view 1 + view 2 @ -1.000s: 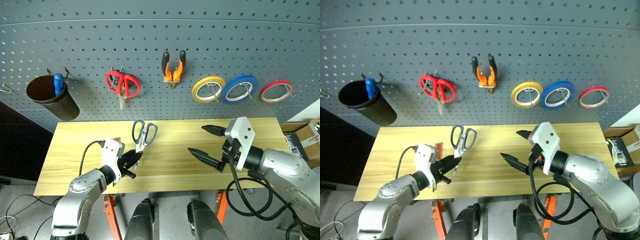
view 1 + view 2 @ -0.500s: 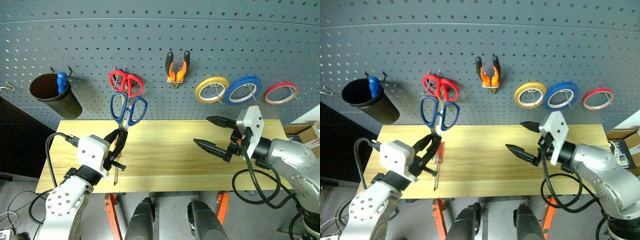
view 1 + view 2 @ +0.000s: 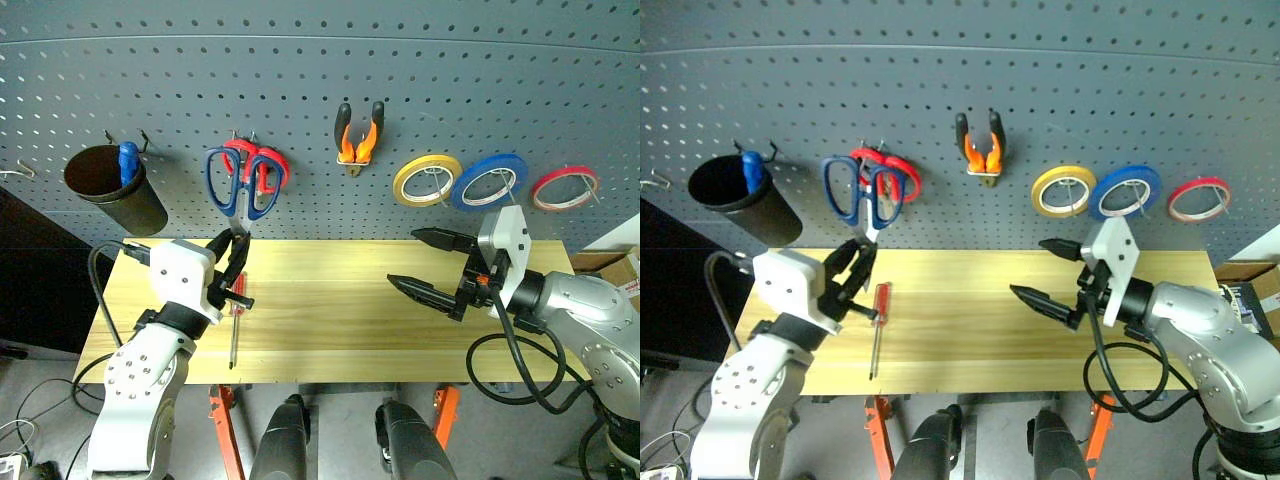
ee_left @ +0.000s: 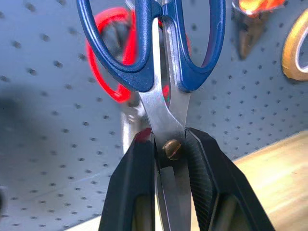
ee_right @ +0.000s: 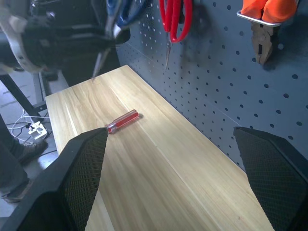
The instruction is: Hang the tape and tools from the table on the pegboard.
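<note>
my left tool (image 3: 232, 262) is clamped on the blades of the blue-handled scissors (image 3: 238, 185), handles up against the pegboard (image 3: 300, 90), overlapping the red-handled scissors (image 3: 262, 165). i worry the loops snag those or miss a hook and slip. right tool (image 3: 428, 262) gapes empty; screwdriver (image 3: 236, 318) lies on the worktop (image 3: 340, 330).

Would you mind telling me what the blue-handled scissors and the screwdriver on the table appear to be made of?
The scissors: blades look like bare brushed steel, grey with a brass-coloured pivot screw; the blue handles look like smooth, slightly glossy plastic. The screwdriver: the red handle seems to be translucent plastic and the thin shaft looks like metal, though it is too slim to judge its finish.
</note>
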Action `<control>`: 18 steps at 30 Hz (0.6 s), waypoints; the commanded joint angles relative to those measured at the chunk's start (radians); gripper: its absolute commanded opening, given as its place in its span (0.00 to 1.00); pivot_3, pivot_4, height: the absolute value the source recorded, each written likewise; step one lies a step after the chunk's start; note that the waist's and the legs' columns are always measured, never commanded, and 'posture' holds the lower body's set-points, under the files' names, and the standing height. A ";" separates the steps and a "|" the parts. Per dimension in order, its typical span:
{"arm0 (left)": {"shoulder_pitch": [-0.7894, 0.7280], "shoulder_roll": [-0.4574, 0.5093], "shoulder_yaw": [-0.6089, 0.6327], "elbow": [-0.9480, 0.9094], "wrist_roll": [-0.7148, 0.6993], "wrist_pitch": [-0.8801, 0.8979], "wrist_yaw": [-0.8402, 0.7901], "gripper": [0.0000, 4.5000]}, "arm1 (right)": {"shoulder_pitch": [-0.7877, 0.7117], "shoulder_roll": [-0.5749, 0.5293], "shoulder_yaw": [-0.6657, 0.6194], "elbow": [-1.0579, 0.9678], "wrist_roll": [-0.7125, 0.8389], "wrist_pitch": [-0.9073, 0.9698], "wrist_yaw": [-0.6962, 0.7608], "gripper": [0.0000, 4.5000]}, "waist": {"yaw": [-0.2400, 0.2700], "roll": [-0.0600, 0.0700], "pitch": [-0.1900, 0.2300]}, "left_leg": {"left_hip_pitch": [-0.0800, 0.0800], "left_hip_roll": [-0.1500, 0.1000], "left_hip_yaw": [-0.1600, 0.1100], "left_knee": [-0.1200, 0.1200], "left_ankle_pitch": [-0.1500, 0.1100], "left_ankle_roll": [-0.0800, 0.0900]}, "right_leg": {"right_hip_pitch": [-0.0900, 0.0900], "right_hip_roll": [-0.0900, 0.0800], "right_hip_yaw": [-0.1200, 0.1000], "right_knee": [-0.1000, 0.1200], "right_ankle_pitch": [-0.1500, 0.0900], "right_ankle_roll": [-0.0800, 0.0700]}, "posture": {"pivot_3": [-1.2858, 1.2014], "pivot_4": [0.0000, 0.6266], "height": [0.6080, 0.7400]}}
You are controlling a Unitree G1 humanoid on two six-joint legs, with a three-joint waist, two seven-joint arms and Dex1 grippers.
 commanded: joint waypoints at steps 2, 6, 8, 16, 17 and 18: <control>-0.044 -0.003 -0.009 0.036 -0.004 -0.010 0.010 0.14 | -0.014 -0.003 -0.007 -0.039 0.015 -0.013 -0.013 1.00 | -0.001 0.000 0.000 | 0.000 0.000 0.000 0.000 0.000 0.000 | 0.000 0.000 0.000 0.000 0.000 0.000 | 0.50 0.45 1.00; -0.071 0.001 -0.025 0.082 0.001 -0.028 0.000 0.14 | -0.014 -0.001 -0.002 -0.051 0.018 -0.014 -0.025 1.00 | -0.003 0.000 0.000 | 0.000 0.000 0.000 0.000 0.001 0.000 | 0.000 0.000 0.000 0.000 0.000 0.000 | 0.50 0.45 1.00; -0.075 -0.003 -0.052 0.105 0.026 -0.037 0.007 0.14 | -0.016 0.009 0.004 -0.057 0.017 -0.018 -0.036 1.00 | -0.003 0.000 0.000 | 0.000 0.000 0.000 0.000 0.001 0.000 | 0.000 0.000 0.000 0.000 0.000 0.000 | 0.50 0.45 1.00; -0.014 -0.016 -0.076 0.143 0.029 -0.065 0.003 0.54 | -0.037 0.069 0.049 -0.061 0.013 -0.020 -0.078 1.00 | -0.012 0.000 0.000 | 0.000 0.001 0.000 0.000 0.003 -0.002 | 0.000 0.000 0.000 0.002 0.000 0.000 | 0.50 0.45 1.00; 0.005 -0.015 -0.071 0.145 0.028 -0.055 0.005 0.62 | -0.033 0.071 0.056 -0.064 0.013 -0.020 -0.078 1.00 | -0.013 0.000 0.000 | 0.000 0.001 0.000 0.000 0.003 -0.002 | 0.000 0.000 0.000 0.002 0.000 0.000 | 0.50 0.45 1.00; 0.025 -0.011 -0.067 0.147 0.030 -0.049 0.005 0.68 | -0.029 0.072 0.063 -0.067 0.013 -0.019 -0.078 1.00 | -0.015 0.000 0.000 | 0.000 0.001 -0.001 0.000 0.003 -0.002 | 0.000 0.000 0.000 0.001 0.000 0.000 | 0.50 0.45 1.00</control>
